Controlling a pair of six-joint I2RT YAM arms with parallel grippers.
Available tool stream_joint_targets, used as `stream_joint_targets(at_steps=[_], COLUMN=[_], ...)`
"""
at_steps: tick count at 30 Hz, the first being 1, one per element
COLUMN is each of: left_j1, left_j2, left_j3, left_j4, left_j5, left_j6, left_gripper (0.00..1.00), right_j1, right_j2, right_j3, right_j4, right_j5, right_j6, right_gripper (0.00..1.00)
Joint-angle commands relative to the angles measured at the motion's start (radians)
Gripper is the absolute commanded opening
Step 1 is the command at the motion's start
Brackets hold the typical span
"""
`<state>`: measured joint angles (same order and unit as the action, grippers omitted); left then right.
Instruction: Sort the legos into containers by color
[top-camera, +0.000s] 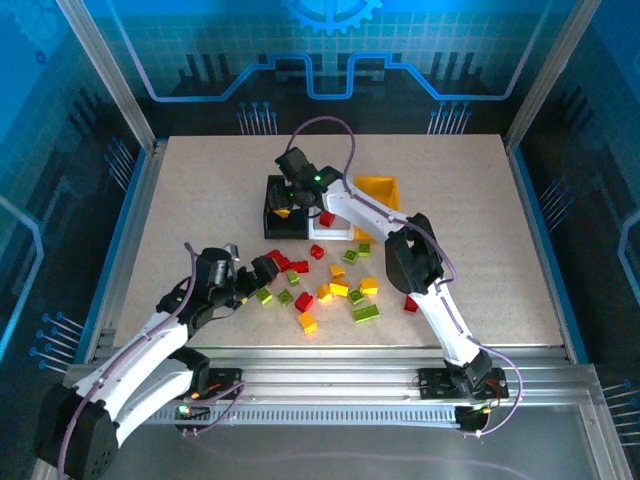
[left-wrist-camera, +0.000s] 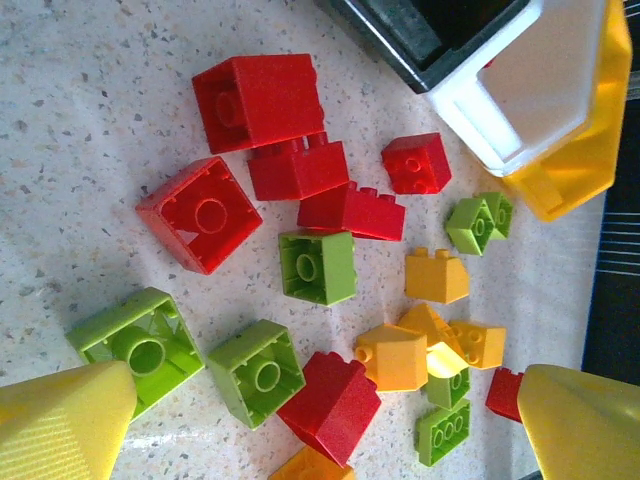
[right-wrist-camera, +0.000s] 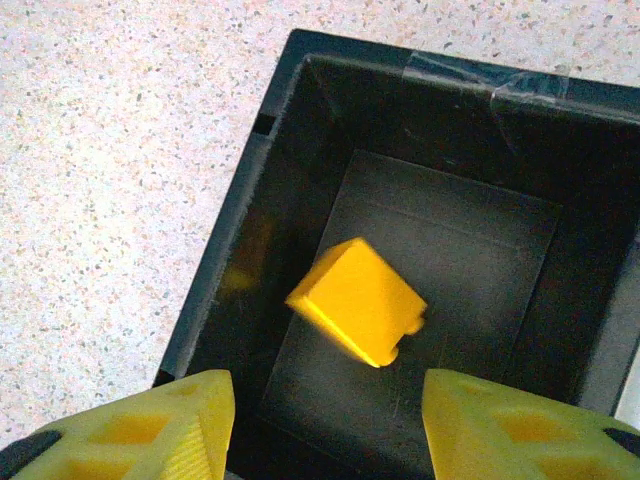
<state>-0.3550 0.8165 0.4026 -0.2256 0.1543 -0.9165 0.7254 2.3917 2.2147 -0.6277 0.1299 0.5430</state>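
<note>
Red, lime green and yellow-orange legos (top-camera: 330, 290) lie scattered on the table in front of three containers: a black bin (top-camera: 270, 200), a white bin (top-camera: 338, 236) and a yellow-orange bin (top-camera: 382, 188). My right gripper (right-wrist-camera: 325, 385) hovers open over the black bin (right-wrist-camera: 240, 200). A yellow brick (right-wrist-camera: 358, 300), blurred and tilted, is free of the fingers inside that bin. A red brick (top-camera: 326, 218) lies in the white bin. My left gripper (left-wrist-camera: 325, 385) stands open low over the pile, with nothing between its fingers.
An aluminium rail (top-camera: 330, 360) runs along the near table edge. Bare tabletop (top-camera: 200, 200) stretches left of the bins and right of the pile (top-camera: 490, 260). The right arm (top-camera: 420, 270) reaches over the pile's right side.
</note>
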Motion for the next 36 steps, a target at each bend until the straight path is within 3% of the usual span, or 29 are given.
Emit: stream_joint_targets(at_steps=[1, 5, 13, 19, 25, 36], left_j1=[-0.009, -0.071, -0.366, -0.592, -0.629, -0.649], left_j2=[-0.008, 0.044, 0.197, 0.381, 0.570, 0.686], left_j3=[0.023, 0.086, 0.137, 0.221, 0.254, 0.333], left_j4=[-0.057, -0.114, -0.126, -0.174, -0.120, -0.081], left_j5=[0.040, 0.032, -0.137, -0.288, -0.294, -0.301], left_j6=[0.038, 0.097, 0.149, 0.163, 0.113, 0.143], left_gripper=[0.98, 0.93, 0.95, 0.89, 0.84, 0.71], right_j1=[-0.003, -0.006, -0.021, -0.030, -0.048, -0.067], right_j2=[-0.100, -0.277, -0.659, -0.868, -1.011, -1.139], right_j3=[-0.036, -0.277, -0.813, -1.084, -1.224, -1.311], right_j4=[0.010, 0.105, 0.248, 0.290, 0.302, 0.289], right_j5=[0.013, 0.039, 0.033, 0.037, 0.042, 0.062], right_j6=[0.006, 0.020, 0.041, 0.061, 0.066, 0.064], right_gripper=[0.54, 0.56, 0.61, 0.62, 0.63, 0.64])
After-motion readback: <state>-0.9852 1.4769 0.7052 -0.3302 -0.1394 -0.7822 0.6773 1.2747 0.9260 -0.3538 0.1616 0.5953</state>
